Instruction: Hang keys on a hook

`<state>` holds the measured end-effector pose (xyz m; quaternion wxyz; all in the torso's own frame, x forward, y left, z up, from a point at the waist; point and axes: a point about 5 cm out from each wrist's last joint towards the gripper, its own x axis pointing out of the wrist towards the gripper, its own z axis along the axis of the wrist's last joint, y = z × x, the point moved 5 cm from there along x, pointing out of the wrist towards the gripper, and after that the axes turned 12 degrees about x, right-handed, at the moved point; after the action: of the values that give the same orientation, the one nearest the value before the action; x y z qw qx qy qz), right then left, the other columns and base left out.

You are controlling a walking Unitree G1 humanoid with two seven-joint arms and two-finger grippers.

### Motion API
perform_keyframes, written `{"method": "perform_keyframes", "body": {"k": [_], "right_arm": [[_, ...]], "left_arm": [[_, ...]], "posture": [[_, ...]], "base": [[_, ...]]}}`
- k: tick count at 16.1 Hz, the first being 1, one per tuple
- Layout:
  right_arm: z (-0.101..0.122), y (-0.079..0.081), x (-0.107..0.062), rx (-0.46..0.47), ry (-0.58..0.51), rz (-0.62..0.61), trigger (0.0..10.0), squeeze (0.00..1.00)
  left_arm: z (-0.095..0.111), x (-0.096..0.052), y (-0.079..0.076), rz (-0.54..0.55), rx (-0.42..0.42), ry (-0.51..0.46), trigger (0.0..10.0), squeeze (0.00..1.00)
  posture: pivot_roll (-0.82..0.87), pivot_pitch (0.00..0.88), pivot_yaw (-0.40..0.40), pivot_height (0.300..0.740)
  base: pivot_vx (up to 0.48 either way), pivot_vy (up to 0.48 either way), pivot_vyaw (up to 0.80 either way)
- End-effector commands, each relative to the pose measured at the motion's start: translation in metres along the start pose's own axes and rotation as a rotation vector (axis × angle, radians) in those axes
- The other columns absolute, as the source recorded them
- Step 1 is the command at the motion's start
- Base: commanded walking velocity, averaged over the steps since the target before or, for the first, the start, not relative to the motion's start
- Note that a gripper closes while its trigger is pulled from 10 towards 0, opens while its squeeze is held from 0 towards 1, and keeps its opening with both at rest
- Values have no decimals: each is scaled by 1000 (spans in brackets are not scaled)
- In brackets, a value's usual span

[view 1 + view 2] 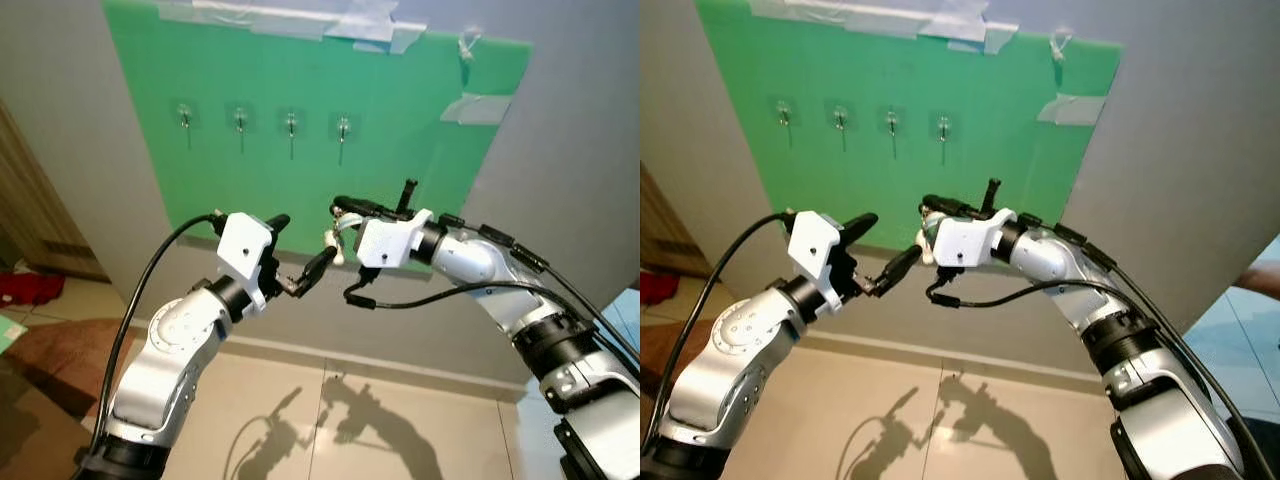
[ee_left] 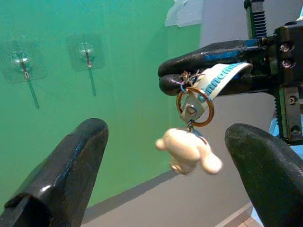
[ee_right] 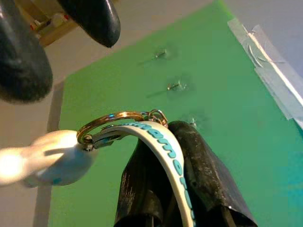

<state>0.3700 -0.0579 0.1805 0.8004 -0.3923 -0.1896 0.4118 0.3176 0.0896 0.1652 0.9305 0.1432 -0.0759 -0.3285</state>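
1. The keys [image 2: 191,142] are pinched by their white strap in the closed jaws of the right gripper [image 1: 340,212].
2. The left gripper [image 1: 300,252], at 9 o'clock of the keys, is held with jaws spread.
3. 4 hooks [image 1: 291,124] are seen on the green board [image 1: 400,150], at 11 o'clock of the keys.

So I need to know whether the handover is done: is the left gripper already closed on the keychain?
No: in the left wrist view the left gripper is open, and the keychain hangs from the shut right gripper.

Keys [image 2: 191,101]: no key blades made out, just ring, strap and charm
Green board [image 1: 400,150]: top edge partly covered by tape
Strap lettering [image 3: 165,151]: partly hidden between fingers
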Motion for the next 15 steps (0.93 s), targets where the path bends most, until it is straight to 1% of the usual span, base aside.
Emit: {"method": "perform_keyframes", "body": {"k": [1, 4, 5, 7, 9, 10, 13, 15], "right_arm": [[6, -5, 5, -22, -21, -7, 0, 0], [12, -8, 13, -36, -50, -20, 0, 0], [12, -8, 13, -36, -50, -20, 0, 0], [27, -14, 21, -25, -99, -39, 0, 0], [34, -14, 24, -31, -122, -40, 0, 0], [35, -14, 23, -32, -130, -40, 0, 0], [35, -14, 20, -27, -134, -42, 0, 0], [35, -18, 18, -27, -133, -55, 0, 0]], "left_arm": [[9, 3, -3, -21, 22, -23, 10000, 0], [7, 4, -7, -41, 17, -18, 10000, 0], [7, 4, -7, -41, 17, -18, 10000, 0], [3, 4, -8, -39, 16, -7, 10000, 0], [0, 5, -5, -24, 14, 2, 10000, 0], [-1, 4, -2, -7, 16, 5, 10000, 0], [-3, 4, -1, 1, 18, 12, 10000, 0], [-6, 4, 1, 10, 21, 21, 10000, 0]], "posture": [[-44, 0, 1, 740], [-42, 0, 0, 740], [-42, 0, 0, 740], [-45, 0, 2, 740], [-46, 0, 2, 740], [-46, 0, 2, 740], [-49, 0, 3, 740], [-52, 0, 5, 740]], "base": [[0, 0, 0], [0, 0, 0], [0, 0, 0], [0, 0, 0], [0, 0, 0], [0, 0, 0], [0, 0, 0], [0, 0, 0]]}}
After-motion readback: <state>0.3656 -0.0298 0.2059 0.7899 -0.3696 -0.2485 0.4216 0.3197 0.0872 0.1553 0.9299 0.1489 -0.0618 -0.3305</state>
